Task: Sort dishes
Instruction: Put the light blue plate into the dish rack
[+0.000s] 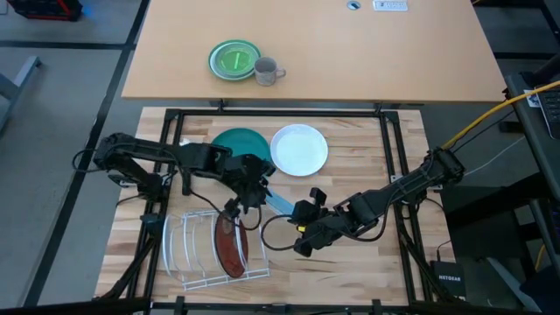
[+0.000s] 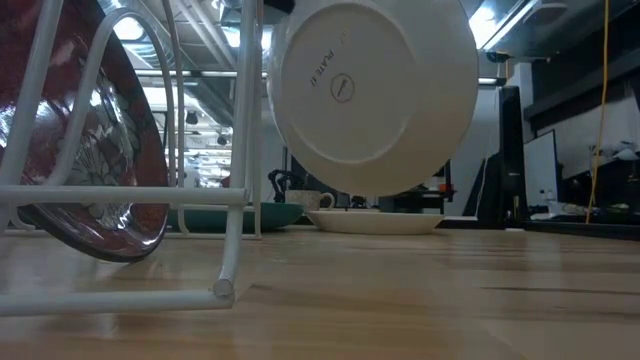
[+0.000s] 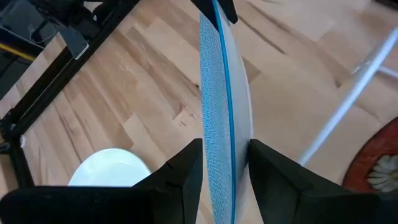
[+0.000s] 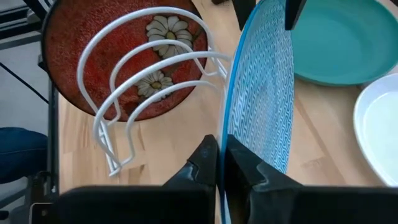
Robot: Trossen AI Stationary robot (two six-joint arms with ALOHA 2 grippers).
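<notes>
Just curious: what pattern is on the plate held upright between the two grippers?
Light blue plate with fine white wavy lines; clearest in the right wrist view.

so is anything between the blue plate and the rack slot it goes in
Nothing visible blocks it. The blue plate is held on edge by the right gripper beside the white wire rack. The red flowered plate already stands in one slot; the loops nearer the blue plate look free.
</notes>
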